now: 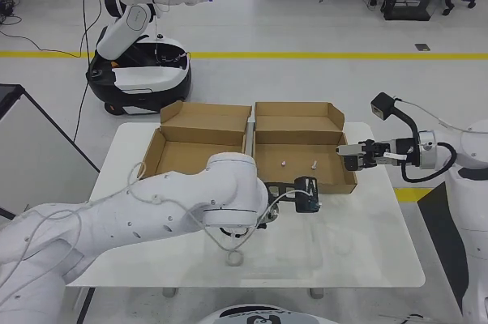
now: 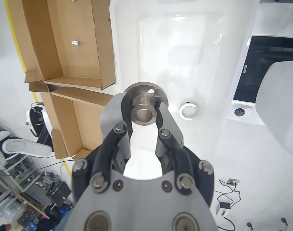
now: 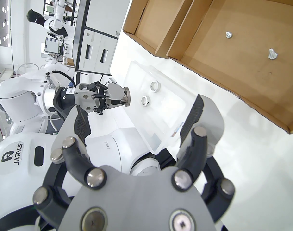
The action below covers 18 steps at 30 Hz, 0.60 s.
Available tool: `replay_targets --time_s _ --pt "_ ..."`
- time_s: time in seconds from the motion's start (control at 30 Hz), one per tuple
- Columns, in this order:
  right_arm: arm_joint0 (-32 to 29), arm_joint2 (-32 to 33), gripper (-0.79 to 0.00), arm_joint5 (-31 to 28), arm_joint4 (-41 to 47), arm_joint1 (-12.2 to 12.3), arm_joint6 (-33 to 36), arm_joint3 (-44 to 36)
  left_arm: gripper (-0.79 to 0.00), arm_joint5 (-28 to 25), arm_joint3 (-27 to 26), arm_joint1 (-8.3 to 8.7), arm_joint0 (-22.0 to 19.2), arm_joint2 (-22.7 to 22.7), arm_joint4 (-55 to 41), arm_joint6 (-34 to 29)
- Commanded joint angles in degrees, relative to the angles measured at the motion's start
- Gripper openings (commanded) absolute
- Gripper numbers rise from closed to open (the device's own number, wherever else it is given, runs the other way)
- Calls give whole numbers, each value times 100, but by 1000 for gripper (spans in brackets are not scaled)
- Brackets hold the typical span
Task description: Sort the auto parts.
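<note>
My left gripper [image 2: 143,106] is shut on a flanged metal bushing [image 2: 146,92], held above a clear plastic tray [image 2: 233,25] near the table's middle. One silver ring [image 2: 189,111] lies in the tray under it; the right wrist view has two rings [image 3: 154,86] [image 3: 145,100] there. Two bolts [image 1: 283,162] [image 1: 314,165] lie in the right cardboard box [image 1: 301,121]. The left cardboard box [image 1: 197,121] beside it holds nothing I can see. My right gripper [image 1: 342,151] hangs open over the right box's outer wall, nothing between its fingers [image 3: 195,118].
The two open boxes stand side by side at the back of the white table [image 1: 374,243], flaps raised. Another robot [image 1: 139,73] stands on the floor behind the table. A cabinet [image 1: 17,146] is off the table's left side.
</note>
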Motion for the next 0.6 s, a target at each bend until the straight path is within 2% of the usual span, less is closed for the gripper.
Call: replay_targets --time_s 0.0,0.07,0.13,0.3,0.4,0.57 --pt "0 0 0 0 0 0 0 0 -785 0 0 0 0 0 0 0" --pt "0 0 0 0 0 0 0 0 -785 0 0 0 0 0 0 0" --pt "0 0 0 0 0 0 0 0 -785 9 77 22 120 -85 -55 274" --pt "0 0 0 0 0 0 0 0 -785 -221 256 212 469 -596 -671 586" --pt "0 0 0 0 0 0 0 0 -785 -565 386 376 813 -991 -1176 863" --pt "0 0 0 0 0 0 0 0 -785 -1454 705 681 1515 -1738 -2000 1392"
